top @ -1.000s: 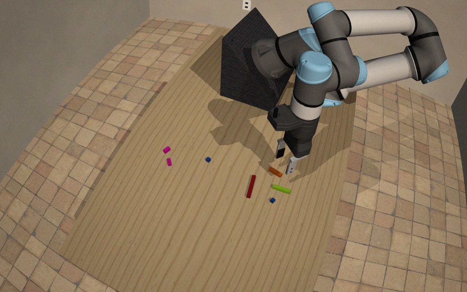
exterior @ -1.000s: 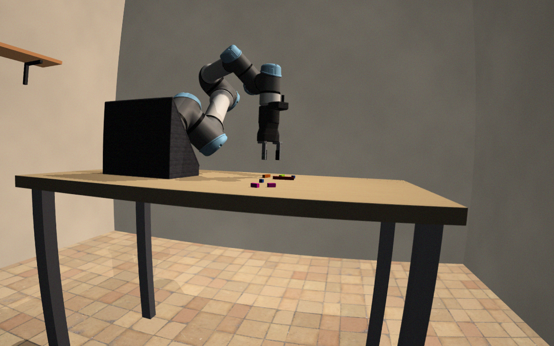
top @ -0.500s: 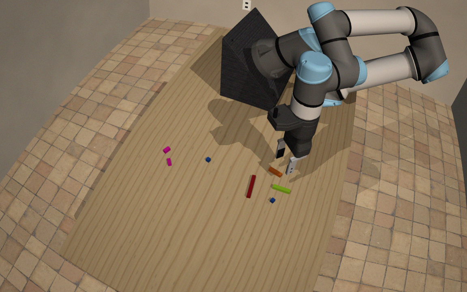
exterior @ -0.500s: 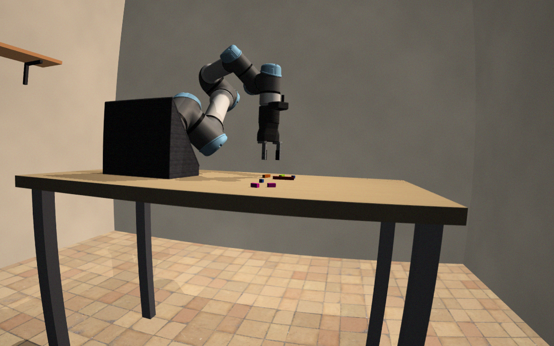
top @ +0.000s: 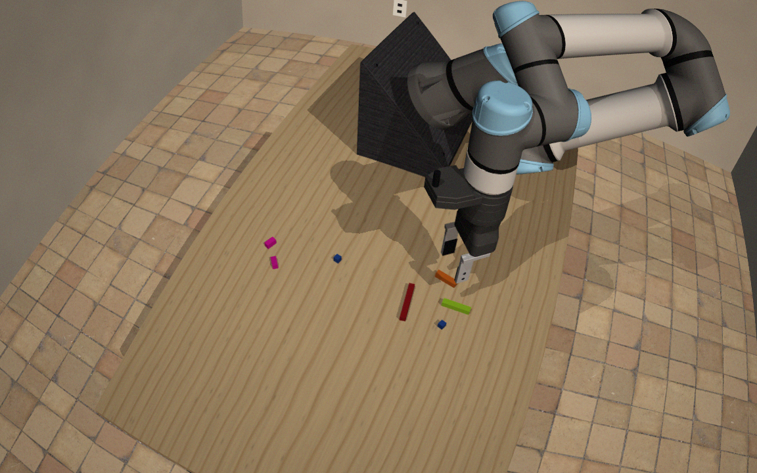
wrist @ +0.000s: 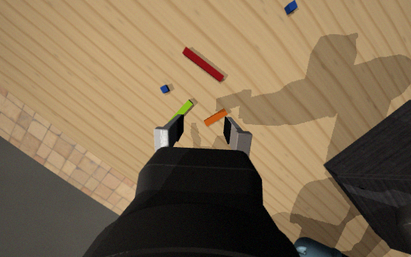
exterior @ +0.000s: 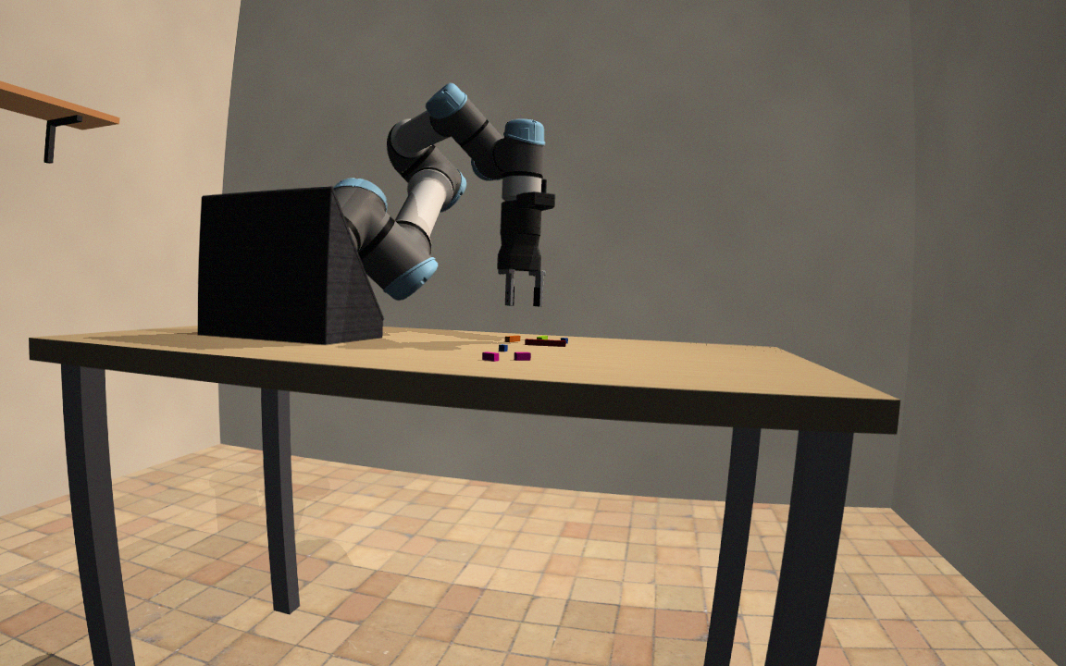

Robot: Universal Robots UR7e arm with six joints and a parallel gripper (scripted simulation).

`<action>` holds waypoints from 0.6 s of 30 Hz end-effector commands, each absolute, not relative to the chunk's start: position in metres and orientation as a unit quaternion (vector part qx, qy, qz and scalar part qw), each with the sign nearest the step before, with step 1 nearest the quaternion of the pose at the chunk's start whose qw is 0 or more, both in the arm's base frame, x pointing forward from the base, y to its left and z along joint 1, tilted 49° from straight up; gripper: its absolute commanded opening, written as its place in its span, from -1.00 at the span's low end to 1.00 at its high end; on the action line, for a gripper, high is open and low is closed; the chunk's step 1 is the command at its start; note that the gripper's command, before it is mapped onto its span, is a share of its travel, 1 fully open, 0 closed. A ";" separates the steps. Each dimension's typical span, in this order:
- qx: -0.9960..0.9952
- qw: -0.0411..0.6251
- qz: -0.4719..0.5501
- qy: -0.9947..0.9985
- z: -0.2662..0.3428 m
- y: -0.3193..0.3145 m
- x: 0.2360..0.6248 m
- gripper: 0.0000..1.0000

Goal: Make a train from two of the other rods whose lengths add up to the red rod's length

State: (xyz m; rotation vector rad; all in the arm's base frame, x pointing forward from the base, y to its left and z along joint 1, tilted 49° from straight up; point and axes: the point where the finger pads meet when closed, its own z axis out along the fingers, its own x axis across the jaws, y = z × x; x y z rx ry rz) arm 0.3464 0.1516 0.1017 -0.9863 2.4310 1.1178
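Note:
My gripper is open and empty, high above the table near the orange rod. The orange rod lies flat. The lime rod lies apart from it; a finger hides one end in the wrist view. The red rod lies flat to one side. One blue rod is near the lime rod, another blue rod farther off. Two magenta rods, one and another, lie apart at the left in the top view.
The wooden table bears the rods. The black robot base stands at the table's back end. The arm's shadow falls beside the orange rod. A wall shelf is far from the arm.

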 end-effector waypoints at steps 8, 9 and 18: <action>-0.251 0.103 0.400 0.875 0.089 0.132 0.361 1.00; -0.238 0.097 0.401 0.879 0.087 0.129 0.363 1.00; -0.085 0.027 0.411 0.907 0.064 0.099 0.383 1.00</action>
